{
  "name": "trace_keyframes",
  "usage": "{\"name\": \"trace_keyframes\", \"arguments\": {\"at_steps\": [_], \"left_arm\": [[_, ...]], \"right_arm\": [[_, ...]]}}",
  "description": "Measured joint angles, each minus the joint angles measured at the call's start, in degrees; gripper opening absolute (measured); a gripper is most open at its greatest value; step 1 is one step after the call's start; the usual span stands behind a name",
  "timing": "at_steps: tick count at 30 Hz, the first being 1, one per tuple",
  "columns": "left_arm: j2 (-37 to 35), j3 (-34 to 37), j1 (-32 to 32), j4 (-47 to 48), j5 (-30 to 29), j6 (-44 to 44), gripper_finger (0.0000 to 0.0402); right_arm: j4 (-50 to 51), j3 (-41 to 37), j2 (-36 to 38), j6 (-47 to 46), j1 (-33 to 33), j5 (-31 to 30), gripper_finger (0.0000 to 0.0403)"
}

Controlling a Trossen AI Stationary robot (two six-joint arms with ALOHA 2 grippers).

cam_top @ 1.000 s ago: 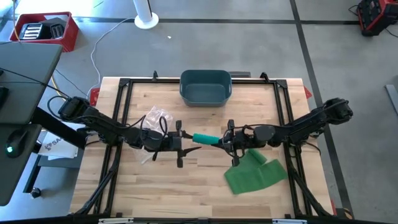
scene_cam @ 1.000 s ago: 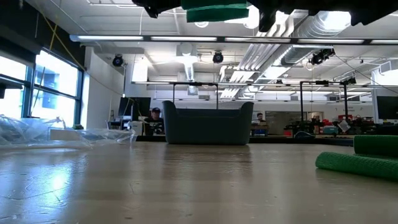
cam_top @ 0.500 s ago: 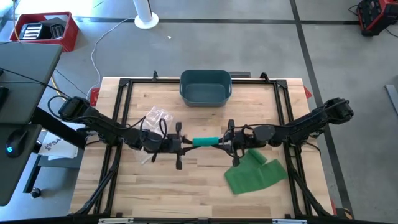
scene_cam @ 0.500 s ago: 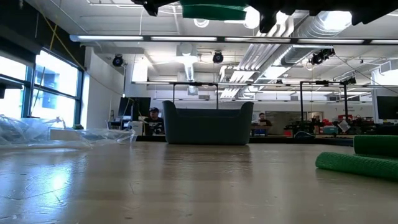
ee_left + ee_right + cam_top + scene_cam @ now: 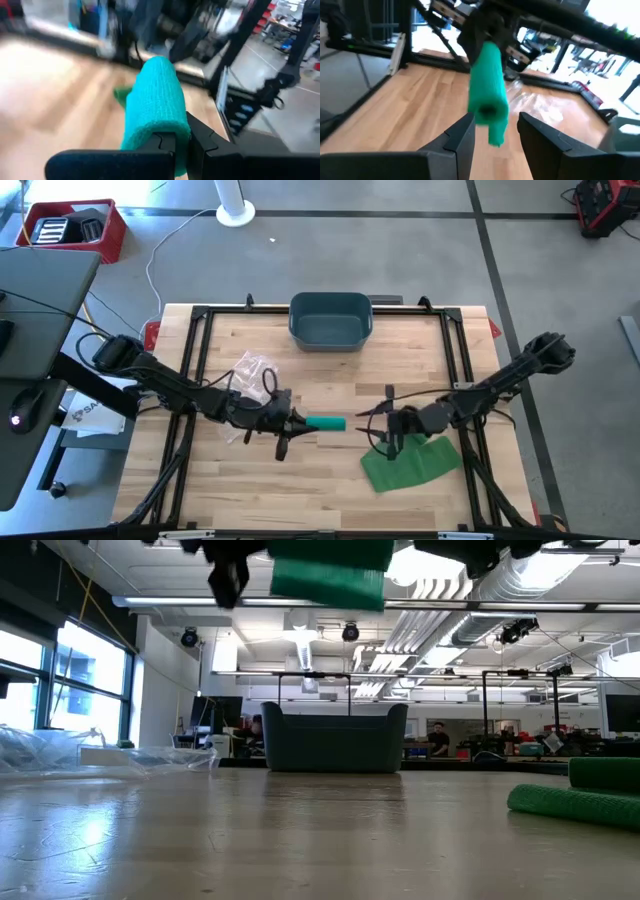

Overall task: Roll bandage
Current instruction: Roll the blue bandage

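The green bandage roll (image 5: 326, 423) hangs in the air above the middle of the wooden bench (image 5: 320, 490), held out sideways. The left gripper (image 5: 292, 422) has its jaws clenched on the roll's left end; in the left wrist view the roll (image 5: 155, 107) sticks out forward from between the closed dark fingers (image 5: 202, 142). From bench height the roll (image 5: 330, 568) shows near the top of the frame with the left gripper (image 5: 228, 575) beside it.

The right gripper (image 5: 385, 423) sits just off the roll's free end, apart from it, with its jaws released and spread. Its wrist camera looks straight at the hollow end of the roll (image 5: 487, 95), which lines up with the gap between the two fingers (image 5: 461, 135) but seems to stay a little beyond them, though the blur makes that hard to be sure of.

A loose length of green bandage (image 5: 410, 463) lies flat on the bench under and just in front of the right gripper. A crumpled clear plastic wrapper (image 5: 254, 367) lies on the bench left of centre, near the left arm. A dark teal bin (image 5: 330, 318) stands at the far edge of the bench, well apart from both grippers.
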State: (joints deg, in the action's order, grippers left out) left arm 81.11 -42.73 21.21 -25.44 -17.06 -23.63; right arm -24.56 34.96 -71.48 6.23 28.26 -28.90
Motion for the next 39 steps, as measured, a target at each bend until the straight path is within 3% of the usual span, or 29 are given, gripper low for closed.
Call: {"name": "trace_keyframes", "arguments": {"at_steps": [7, 16, 22, 25, 28, 34, 39], "left_arm": [[4.5, 7.3, -7.7, -6.1, 1.0, -6.4, 0.0004], [16.7, 16.0, -22.9, -28.1, 18.4, -15.0, 0.0004], [24.2, 15.9, -22.0, -41.8, 29.2, -23.6, 0.0004], [25.6, 15.9, -20.1, -43.1, 29.4, -25.3, 0.0004], [26.5, 15.9, -20.5, -41.4, 25.5, -24.5, 0.0004], [30.2, 15.6, -25.7, -41.9, 23.2, -22.2, 0.0005], [33.9, 15.5, -29.3, -45.6, 25.1, -22.3, 0.0006]], "right_arm": [[2.0, 0.0, -2.5, -5.8, 1.2, 0.0, 0.0138], [2.9, 0.0, -7.8, -15.3, -6.7, 5.4, 0.0138], [3.1, 0.4, -9.4, -15.2, -9.4, 10.2, 0.0138], [4.5, 2.1, -9.4, -14.9, -9.4, 11.9, 0.0138], [7.1, 3.8, -9.5, -15.1, -10.0, 13.1, 0.0138], [8.9, 4.4, -12.6, -15.8, -13.4, 14.5, 0.0138], [6.5, 4.4, -18.9, -15.9, -16.9, 18.9, 0.0137]]}}
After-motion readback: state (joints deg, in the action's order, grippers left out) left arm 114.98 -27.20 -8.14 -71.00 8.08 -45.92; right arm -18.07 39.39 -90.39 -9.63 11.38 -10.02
